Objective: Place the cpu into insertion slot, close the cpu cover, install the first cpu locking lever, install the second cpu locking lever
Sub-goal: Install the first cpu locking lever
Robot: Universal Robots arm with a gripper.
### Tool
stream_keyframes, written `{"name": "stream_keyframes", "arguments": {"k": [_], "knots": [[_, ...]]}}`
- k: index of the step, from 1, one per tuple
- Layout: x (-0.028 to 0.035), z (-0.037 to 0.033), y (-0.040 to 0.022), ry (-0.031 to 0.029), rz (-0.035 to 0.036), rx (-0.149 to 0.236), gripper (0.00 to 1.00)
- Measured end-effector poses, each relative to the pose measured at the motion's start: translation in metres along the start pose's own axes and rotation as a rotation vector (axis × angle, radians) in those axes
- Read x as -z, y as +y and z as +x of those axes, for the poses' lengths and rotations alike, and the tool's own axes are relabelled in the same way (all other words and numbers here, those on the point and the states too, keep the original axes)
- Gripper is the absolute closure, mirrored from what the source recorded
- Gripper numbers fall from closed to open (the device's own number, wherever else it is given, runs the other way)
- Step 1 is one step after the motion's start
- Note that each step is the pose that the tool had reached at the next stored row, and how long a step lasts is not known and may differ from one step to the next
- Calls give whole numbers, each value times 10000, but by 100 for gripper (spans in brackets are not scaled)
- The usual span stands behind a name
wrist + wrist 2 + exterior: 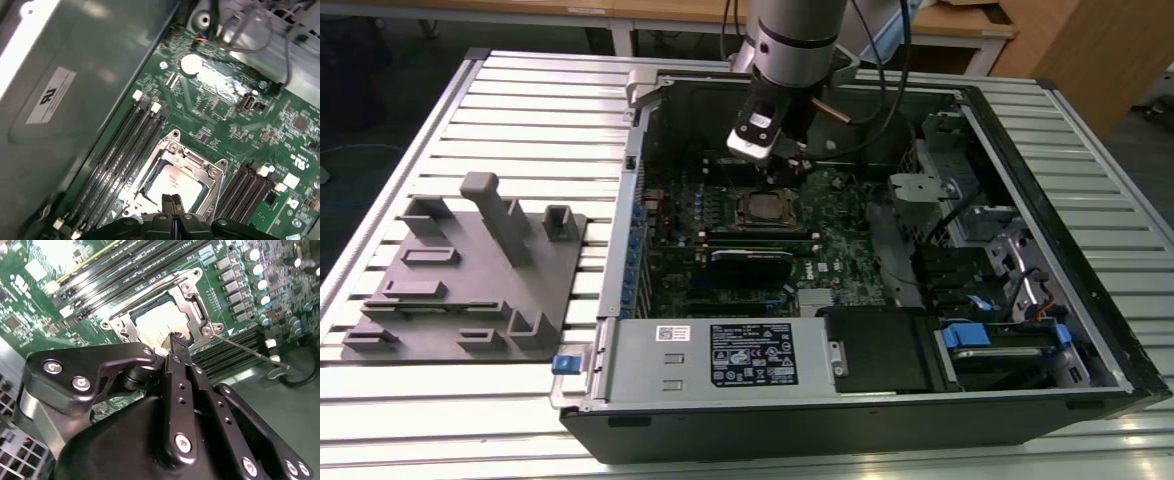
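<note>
Fingers [167,202] of the gripper [172,199] are clenched together on nothing, their tips over the closest edge of the cpu [172,181]; whether they touch it I cannot tell. Being square, the cpu has no long axis, and it lies flat, pale face up, in the insertion slot [117,325] with the cpu cover [200,172] flat around it, edges parallel to the black memory slots [120,150]. Beyond, a thin locking lever [250,352] juts from the socket's corner.

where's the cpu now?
In the first wrist view the cpu sits in the insertion slot, between two banks of memory slots, close under the gripper; mid-case in the exterior view.
</note>
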State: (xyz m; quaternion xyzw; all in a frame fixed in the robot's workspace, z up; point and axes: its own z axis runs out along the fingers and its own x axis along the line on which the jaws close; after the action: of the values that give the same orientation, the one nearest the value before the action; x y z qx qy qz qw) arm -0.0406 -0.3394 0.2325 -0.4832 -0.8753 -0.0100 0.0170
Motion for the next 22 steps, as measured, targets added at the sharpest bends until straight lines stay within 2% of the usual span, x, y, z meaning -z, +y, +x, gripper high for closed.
{"name": "stream_keyframes", "arguments": {"k": [18, 22], "knots": [[-5, 0, 0, 2, 126, 3166, 89], [-5, 0, 0, 3, 133, 3382, 89]]}}
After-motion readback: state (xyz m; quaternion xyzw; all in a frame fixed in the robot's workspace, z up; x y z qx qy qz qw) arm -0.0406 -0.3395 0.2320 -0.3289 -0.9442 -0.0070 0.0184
